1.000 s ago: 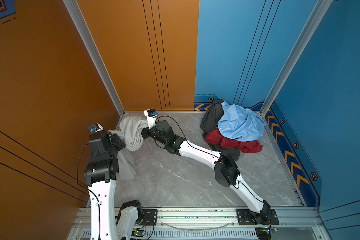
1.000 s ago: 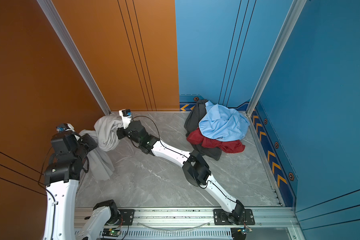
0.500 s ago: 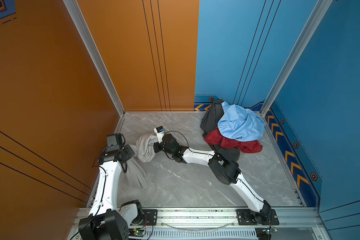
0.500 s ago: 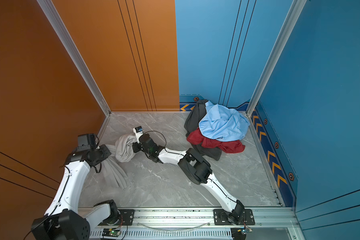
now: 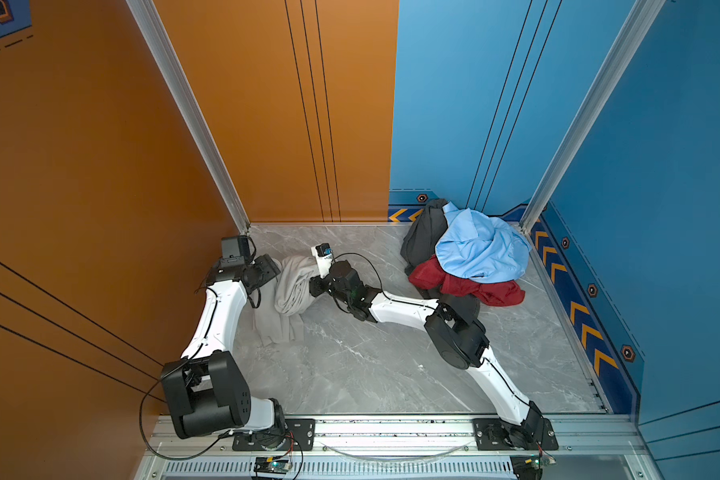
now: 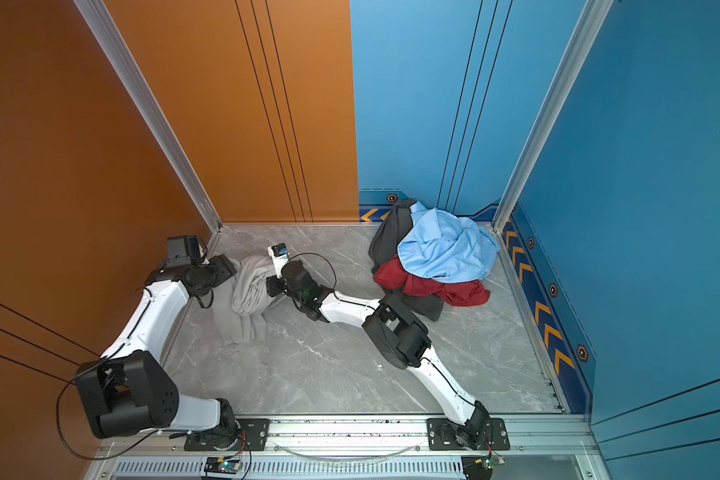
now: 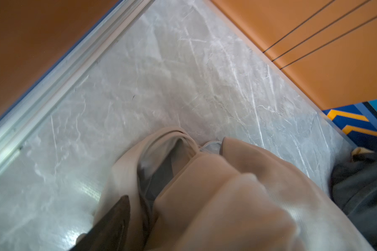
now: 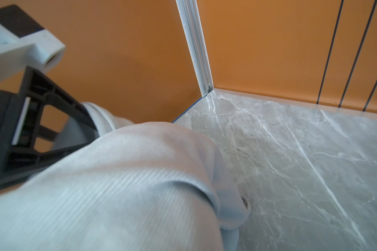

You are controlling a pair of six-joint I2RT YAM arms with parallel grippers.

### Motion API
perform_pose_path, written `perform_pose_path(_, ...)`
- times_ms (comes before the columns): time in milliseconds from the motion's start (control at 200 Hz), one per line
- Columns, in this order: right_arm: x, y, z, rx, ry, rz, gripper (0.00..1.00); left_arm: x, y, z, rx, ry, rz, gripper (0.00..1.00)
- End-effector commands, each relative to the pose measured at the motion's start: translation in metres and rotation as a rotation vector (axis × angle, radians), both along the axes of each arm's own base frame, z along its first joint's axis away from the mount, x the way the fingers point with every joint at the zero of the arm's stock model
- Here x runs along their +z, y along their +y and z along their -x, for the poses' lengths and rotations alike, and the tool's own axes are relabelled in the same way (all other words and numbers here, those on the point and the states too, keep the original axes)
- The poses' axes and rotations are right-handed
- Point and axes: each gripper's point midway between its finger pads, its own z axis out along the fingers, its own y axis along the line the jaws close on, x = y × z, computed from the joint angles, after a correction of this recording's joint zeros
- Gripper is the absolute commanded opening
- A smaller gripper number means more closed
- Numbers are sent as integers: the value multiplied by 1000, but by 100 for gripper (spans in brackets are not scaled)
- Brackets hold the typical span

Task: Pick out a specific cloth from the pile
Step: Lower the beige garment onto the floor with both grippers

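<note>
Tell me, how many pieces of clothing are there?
4: a grey-beige cloth on the left; a light blue shirt in the far-right corner, a dark red garment under it, a charcoal garment behind. More may be hidden.

No words or numbers are legible; only orange chevrons (image 5: 579, 312) run along the blue wall base (image 5: 609, 322).

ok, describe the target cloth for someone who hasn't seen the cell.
Look to the orange wall corner, on the left of both top views. On the marble table there lies the grey-beige cloth, bunched between the left gripper and right gripper. It is the only pale, plain piece, apart from the pile of light blue, dark red and charcoal garments by the blue wall.
</note>
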Motion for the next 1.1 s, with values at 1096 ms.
perform_pose_path(1096,-98,48,22,90,52,455,19,10,11,27,107,-56,198,99)
